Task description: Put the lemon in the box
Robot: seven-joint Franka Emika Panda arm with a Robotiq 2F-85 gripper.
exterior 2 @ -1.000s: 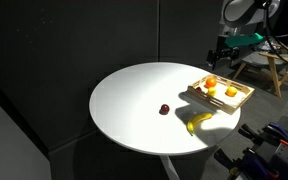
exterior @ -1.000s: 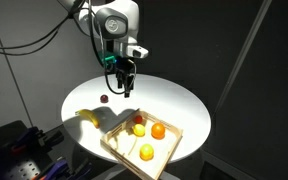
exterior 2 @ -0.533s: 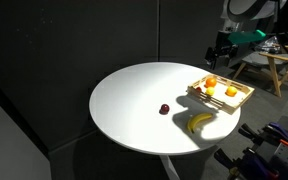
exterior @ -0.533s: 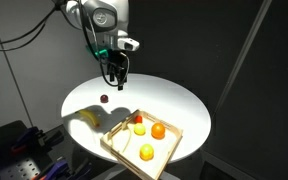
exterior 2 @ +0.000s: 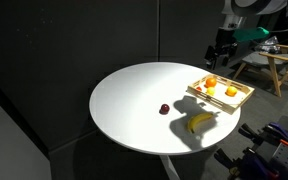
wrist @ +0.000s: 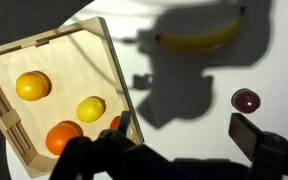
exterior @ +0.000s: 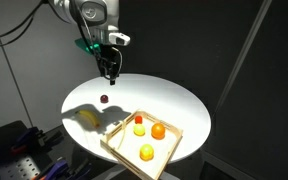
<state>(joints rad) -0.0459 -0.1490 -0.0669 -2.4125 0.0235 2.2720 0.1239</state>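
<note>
- In the box (exterior: 124, 157), near its edge beside the orange fruit (exterior: 158, 130), sits the lemon (exterior: 138, 130); the wrist view shows it resting on the wooden floor of the tray (wrist: 91, 109), just apart from the orange fruit (wrist: 64, 137) and from a deeper yellow fruit (wrist: 33, 86).
- Over the last second the gripper (exterior: 111, 70) has pulled away from the box, moving up and back toward the far side of the table (exterior: 174, 105).
- Its shadow has slid off the tray with it, so the fruits inside are now lit.
- In the wrist view the gripper (wrist: 169, 142) has its fingers (wrist: 252, 134) spread wide, with nothing between them; it carries nothing.
- The lemon has not moved during the retreat, nor has anything else in the tray.
- Outside the box, the banana (wrist: 197, 38) and a small dark red fruit (wrist: 246, 99) lie on the table, well apart from the lemon.
- Judged from this, the placing looks done: the fruit is released inside the rim and the arm is clearing off, so nothing seems left but to finish the withdrawal.
</note>
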